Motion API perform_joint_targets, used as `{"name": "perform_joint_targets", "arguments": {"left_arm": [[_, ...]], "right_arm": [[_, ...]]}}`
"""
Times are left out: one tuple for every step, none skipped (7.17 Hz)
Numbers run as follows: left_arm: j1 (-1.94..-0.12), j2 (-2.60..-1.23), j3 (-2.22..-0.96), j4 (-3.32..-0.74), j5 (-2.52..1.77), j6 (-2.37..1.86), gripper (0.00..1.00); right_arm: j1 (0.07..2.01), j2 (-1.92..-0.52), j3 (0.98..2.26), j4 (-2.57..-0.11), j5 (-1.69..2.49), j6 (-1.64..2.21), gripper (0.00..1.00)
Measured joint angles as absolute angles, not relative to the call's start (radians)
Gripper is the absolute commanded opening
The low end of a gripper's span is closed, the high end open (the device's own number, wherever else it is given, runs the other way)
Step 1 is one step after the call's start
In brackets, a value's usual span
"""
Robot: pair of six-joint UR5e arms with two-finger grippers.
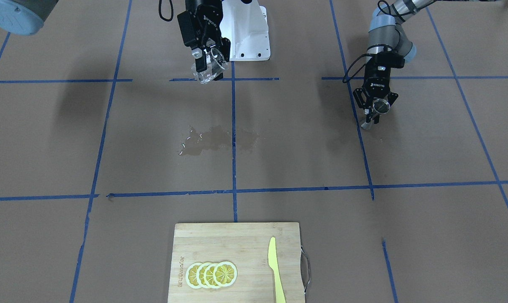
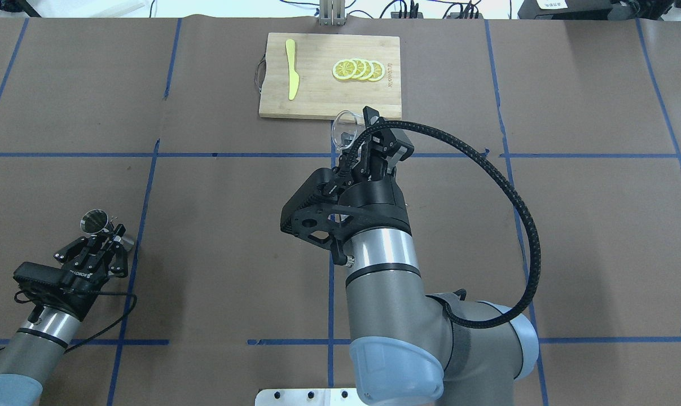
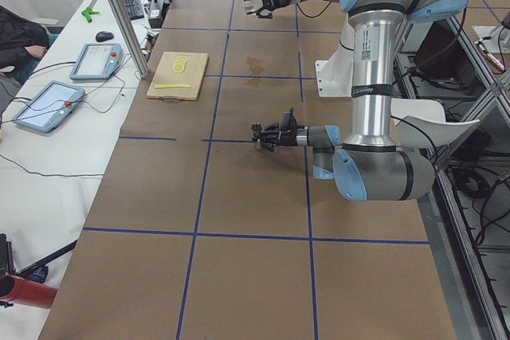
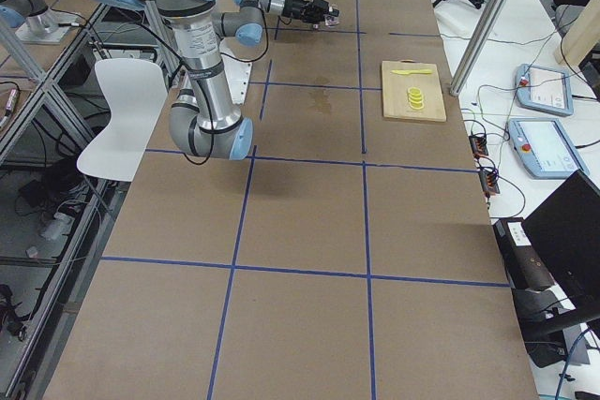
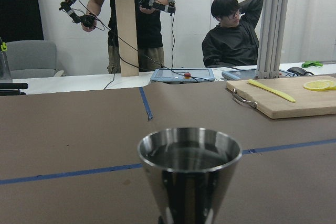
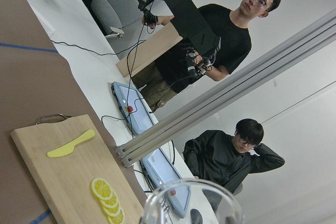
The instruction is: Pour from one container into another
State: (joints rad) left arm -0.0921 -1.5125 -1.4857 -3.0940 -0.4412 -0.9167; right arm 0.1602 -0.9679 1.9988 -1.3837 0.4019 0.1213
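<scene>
The brown bench [image 1: 47, 147] carries a wooden cutting board [image 1: 237, 244] at its edge farthest from the robot. A wet patch [image 1: 216, 141] lies robot-ward of the board. Beyond that patch from the board, the right pincer [image 1: 207, 59] clamps the tilted glass beaker [image 1: 207, 72] in the air. Well away from the board, toward the robot's left, the left pincer [image 1: 373, 108] grips the steel jigger [image 1: 381, 105] at its waist. Liquid shows in the jigger's upper cup.

Raised right arm [image 2: 374, 254], wrist tilted, jaws clamped; left arm [image 2: 41, 327] low, jaws apparently clamped too.
</scene>
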Motion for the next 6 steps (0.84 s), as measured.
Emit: {"name": "perform_joint_targets", "arguments": {"left_arm": [[-0.092, -1.512, -1.483, -3.094, -0.442, -0.916, 0.31], [-0.092, -1.513, -1.479, -3.095, -0.442, -0.916, 0.32], [-0.091, -1.513, -1.477, -3.095, -0.442, -0.916, 0.33], [-0.090, -1.513, -1.476, -3.096, -0.442, -0.916, 0.33], [-0.089, -1.513, -1.476, -3.096, -0.442, -0.916, 0.33], [-0.088, -1.514, -1.477, -3.098, -0.442, -0.918, 0.33]], "right_arm": [[0.161, -0.968, 1.999, -1.384, 0.402, 0.122, 0.00], [0.161, -0.968, 1.999, -1.384, 0.402, 0.122, 0.00], [0.161, -0.969, 1.999, -1.384, 0.402, 0.122, 0.00], [0.161, -0.970, 2.000, -1.384, 0.402, 0.122, 0.00], [0.161, -0.971, 2.005, -1.385, 0.402, 0.122, 0.00], [0.161, -0.973, 2.008, -1.385, 0.402, 0.121, 0.00]]}}
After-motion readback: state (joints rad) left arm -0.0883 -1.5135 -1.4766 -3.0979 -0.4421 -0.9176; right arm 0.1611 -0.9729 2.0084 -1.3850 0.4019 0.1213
